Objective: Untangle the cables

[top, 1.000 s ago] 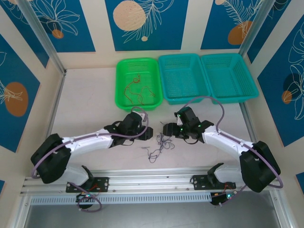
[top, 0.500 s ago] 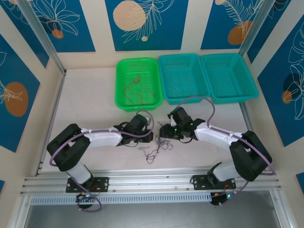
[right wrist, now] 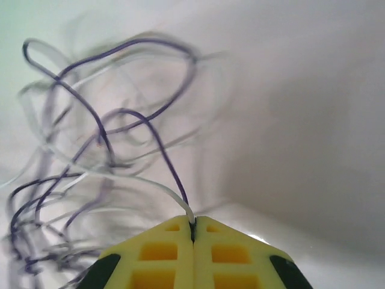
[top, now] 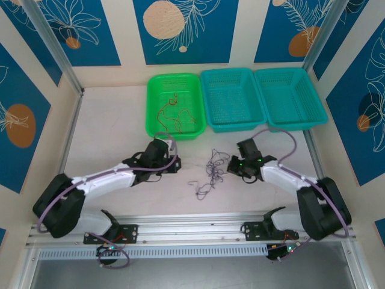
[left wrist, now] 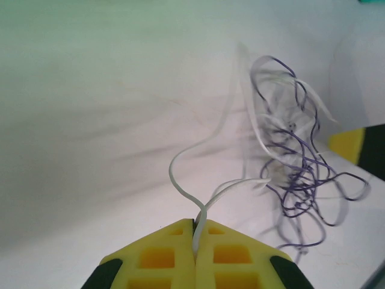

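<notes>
Starting on the left, the left gripper [top: 173,165] has shut tight on 1 pale wire [left wrist: 180,180]. The left wrist view shows the wire pinched between its yellow pads [left wrist: 159,259]. In the middle, the cables [top: 210,171] lie on the table [top: 108,126] between the 2 grippers, near the front of the green basket [top: 148,102]. That basket has a few reddish wires [top: 173,117] in it. On the right, the right gripper [top: 232,169] has shut too, and its jaws hold a purple wire [right wrist: 162,156] with a pale one beside it. A second ago both grippers sat close together over the clump with their jaws not yet shut. Now they have moved apart, and the clump looks longer and looser. I think the pulling has begun, but the purple and pale wires still cross each other a lot, so the job looks far from done.
</notes>
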You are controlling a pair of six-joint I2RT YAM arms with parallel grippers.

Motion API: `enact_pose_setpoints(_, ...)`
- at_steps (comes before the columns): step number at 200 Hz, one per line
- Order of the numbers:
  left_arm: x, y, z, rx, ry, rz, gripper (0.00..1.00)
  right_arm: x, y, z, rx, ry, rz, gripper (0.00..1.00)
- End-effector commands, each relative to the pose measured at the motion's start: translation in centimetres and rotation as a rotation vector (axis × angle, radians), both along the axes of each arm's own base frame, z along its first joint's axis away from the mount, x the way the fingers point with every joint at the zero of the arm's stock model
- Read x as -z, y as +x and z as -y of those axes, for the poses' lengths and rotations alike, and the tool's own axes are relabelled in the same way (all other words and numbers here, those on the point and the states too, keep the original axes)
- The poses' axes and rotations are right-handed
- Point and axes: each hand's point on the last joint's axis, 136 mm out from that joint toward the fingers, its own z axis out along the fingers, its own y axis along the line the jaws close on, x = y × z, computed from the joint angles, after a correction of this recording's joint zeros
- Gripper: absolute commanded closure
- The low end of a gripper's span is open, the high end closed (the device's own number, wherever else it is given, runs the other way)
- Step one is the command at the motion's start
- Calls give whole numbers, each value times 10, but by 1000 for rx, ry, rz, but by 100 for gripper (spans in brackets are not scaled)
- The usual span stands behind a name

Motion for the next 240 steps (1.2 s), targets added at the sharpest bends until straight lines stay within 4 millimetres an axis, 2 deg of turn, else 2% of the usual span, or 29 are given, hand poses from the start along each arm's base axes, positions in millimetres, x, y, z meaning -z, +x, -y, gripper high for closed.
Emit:
enact_pose_setpoints(1,2,-6,-20,-4,52,0,100,-13,1,17,43,-36,76,100)
enact_pose_setpoints(8,0,-8,-19,13,46,4,100,-20,1,14,10,-47,101,97)
enact_pose_setpoints(25,-6,-10,-10,57,12,8,100,-38,0,0,-71,-65,127,63)
enact_pose_setpoints(32,-8,-10,-7,64,-4,12,100,-47,1,-7,-98,-77,144,53)
enact_pose_setpoints(40,-11,-9,-4,75,-20,19,100,-57,1,-16,-138,-90,178,47)
enact_pose_setpoints(54,-18,-10,2,104,-48,39,100,-78,2,-46,-263,-97,287,42)
enact_pose_setpoints(68,-24,-12,7,132,-65,52,100,-96,-9,-96,-491,-34,402,37)
enact_pose_setpoints(79,-28,-14,9,159,-69,58,100,-102,-22,-130,-673,-13,482,35)
enact_pose_setpoints(105,-34,-18,9,185,-62,75,100,-98,-29,-177,-868,-25,600,33)
enact_pose_setpoints(127,-40,-22,10,199,-84,89,100,-100,-24,-207,-913,62,658,32)
enact_pose_setpoints(140,-41,-25,12,211,-91,90,100,-100,-18,-221,-911,96,642,34)
enact_pose_setpoints(153,-41,-26,10,210,-83,90,100,-96,-9,-229,-895,90,619,41)
enact_pose_setpoints(161,-40,-27,8,204,-74,88,100,-91,-3,-229,-869,67,594,49)
enact_pose_setpoints(174,-38,-27,3,188,-55,84,100,-84,7,-224,-822,35,558,69)
enact_pose_setpoints(194,-34,-28,-5,158,-23,71,100,-76,15,-207,-740,34,520,95)
enact_pose_setpoints(199,-33,-27,-9,142,-11,70,97,-75,17,-202,-717,45,511,100)
enact_pose_setpoints(218,-29,-25,-21,89,38,73,94,-71,19,-180,-640,115,466,100)
enact_pose_setpoints(240,-25,-21,-31,49,66,82,99,-70,15,-164,-604,199,435,100)
